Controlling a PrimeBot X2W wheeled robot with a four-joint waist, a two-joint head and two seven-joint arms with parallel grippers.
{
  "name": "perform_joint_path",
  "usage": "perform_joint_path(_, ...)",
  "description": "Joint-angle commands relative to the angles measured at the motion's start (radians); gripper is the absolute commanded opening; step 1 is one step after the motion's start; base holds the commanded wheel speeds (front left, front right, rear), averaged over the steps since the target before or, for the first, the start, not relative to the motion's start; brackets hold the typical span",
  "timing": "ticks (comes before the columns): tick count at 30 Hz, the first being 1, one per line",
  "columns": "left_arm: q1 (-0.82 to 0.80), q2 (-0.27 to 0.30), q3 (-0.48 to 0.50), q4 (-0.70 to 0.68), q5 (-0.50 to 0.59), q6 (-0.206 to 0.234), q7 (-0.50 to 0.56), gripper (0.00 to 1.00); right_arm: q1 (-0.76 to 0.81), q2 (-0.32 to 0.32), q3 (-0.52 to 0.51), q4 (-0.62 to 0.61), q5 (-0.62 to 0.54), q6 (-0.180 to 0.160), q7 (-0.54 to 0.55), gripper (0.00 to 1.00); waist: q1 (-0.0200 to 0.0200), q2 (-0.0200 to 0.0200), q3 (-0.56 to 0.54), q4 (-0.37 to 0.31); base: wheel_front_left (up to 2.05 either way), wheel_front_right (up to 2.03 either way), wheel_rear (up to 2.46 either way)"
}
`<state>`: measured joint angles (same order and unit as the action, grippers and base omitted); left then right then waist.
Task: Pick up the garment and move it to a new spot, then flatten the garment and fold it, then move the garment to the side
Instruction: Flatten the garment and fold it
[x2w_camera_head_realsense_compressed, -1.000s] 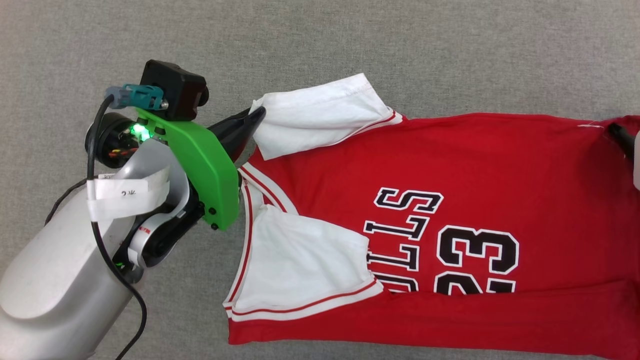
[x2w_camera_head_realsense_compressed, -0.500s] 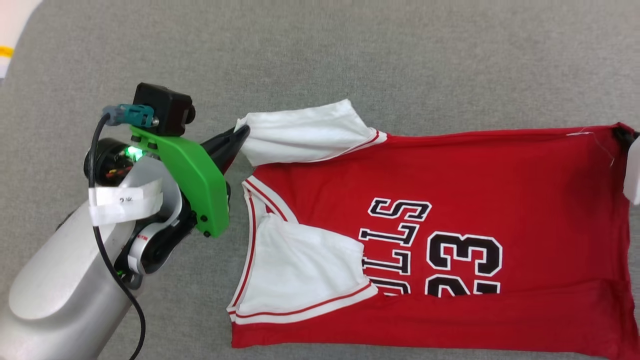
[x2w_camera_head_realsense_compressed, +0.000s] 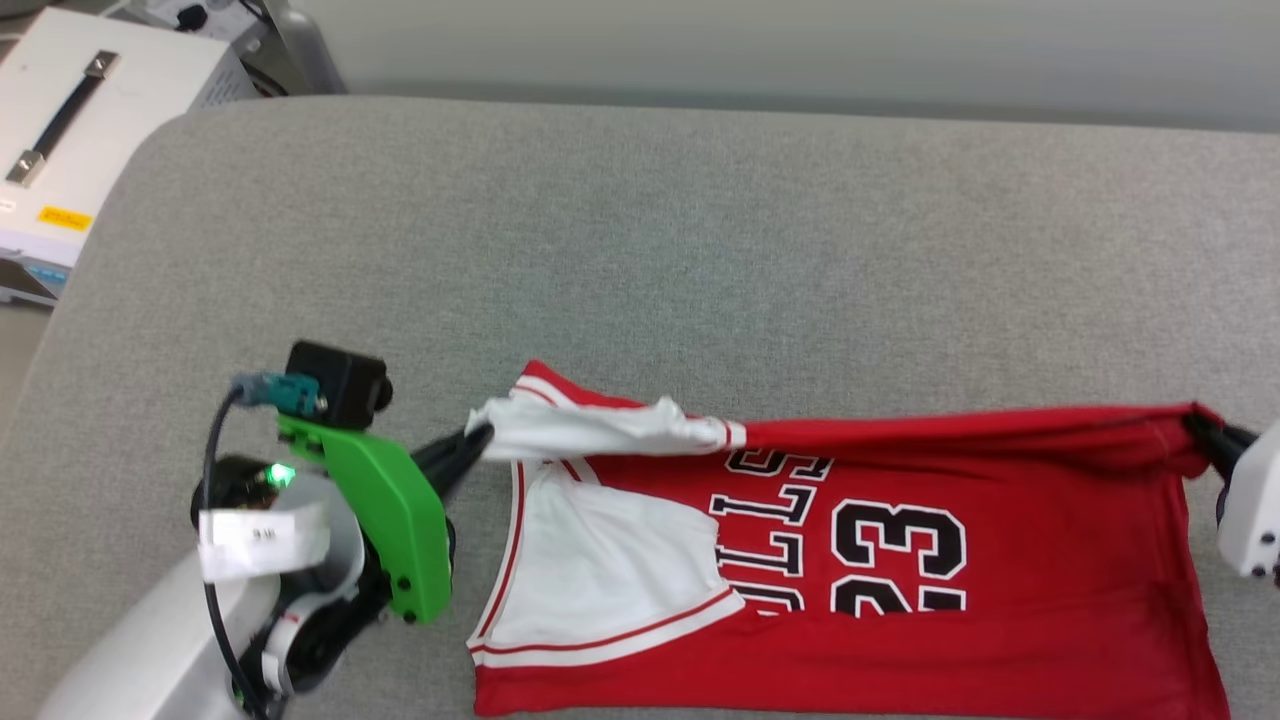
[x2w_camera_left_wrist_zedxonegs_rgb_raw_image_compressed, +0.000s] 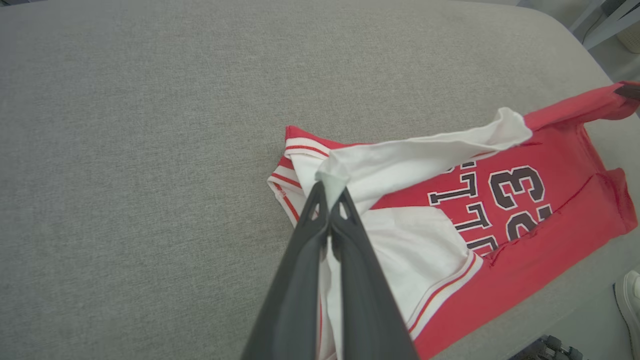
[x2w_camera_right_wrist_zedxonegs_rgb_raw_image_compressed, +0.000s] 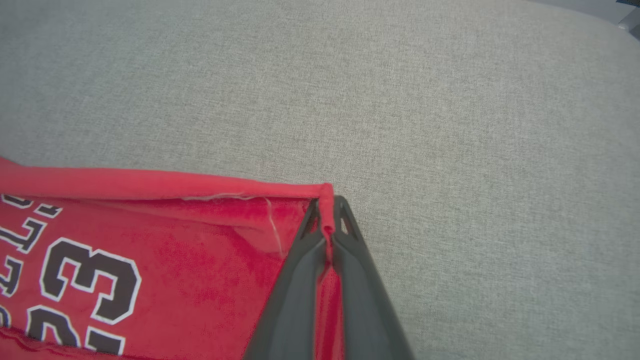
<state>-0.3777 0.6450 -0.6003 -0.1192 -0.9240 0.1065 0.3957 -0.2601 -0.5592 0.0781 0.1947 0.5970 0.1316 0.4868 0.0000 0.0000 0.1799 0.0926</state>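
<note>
The garment (x2w_camera_head_realsense_compressed: 1000, 520) is a red jersey with white sleeves and black "23" print, lying sideways on the grey table, collar to the left. Its far edge is lifted off the surface and stretched between both grippers. My left gripper (x2w_camera_head_realsense_compressed: 482, 438) is shut on the tip of the far white sleeve (x2w_camera_left_wrist_zedxonegs_rgb_raw_image_compressed: 400, 160), seen pinched between the dark fingers (x2w_camera_left_wrist_zedxonegs_rgb_raw_image_compressed: 330, 190). My right gripper (x2w_camera_head_realsense_compressed: 1205, 432) is shut on the far hem corner (x2w_camera_right_wrist_zedxonegs_rgb_raw_image_compressed: 326, 192) of the garment (x2w_camera_right_wrist_zedxonegs_rgb_raw_image_compressed: 150, 250). The near half of the shirt, with the other white sleeve (x2w_camera_head_realsense_compressed: 610, 560), still rests on the table.
The grey padded table (x2w_camera_head_realsense_compressed: 700, 250) has wide open room beyond the shirt. A white box with a black handle (x2w_camera_head_realsense_compressed: 80, 130) stands off the table's far left corner. The table's near edge runs close under the shirt (x2w_camera_left_wrist_zedxonegs_rgb_raw_image_compressed: 575, 310).
The right gripper has shut on the hem corner. Both grippers have raised the shirt's far edge, so that side now hangs taut. The head camera has tilted up, showing the table's far edge.
</note>
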Motion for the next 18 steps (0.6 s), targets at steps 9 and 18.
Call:
perform_joint_path(9, 0.166, 0.040, -0.078, -0.031, 0.008, 0.028, 0.018, 0.00, 0.203, 0.001, -0.032, -0.079, 0.042, -0.001, 0.013, 0.00, 0.0000, 0.0000, -0.065, 0.002, 0.00, 0.00, 0.00)
perform_joint_path(18, 0.207, 0.020, -0.119, 0.011, 0.017, 0.023, 0.010, 0.00, 0.298, -0.038, -0.013, -0.114, 0.045, -0.001, 0.049, 0.00, 0.0000, 0.0000, -0.053, -0.001, 0.00, 0.00, 0.00)
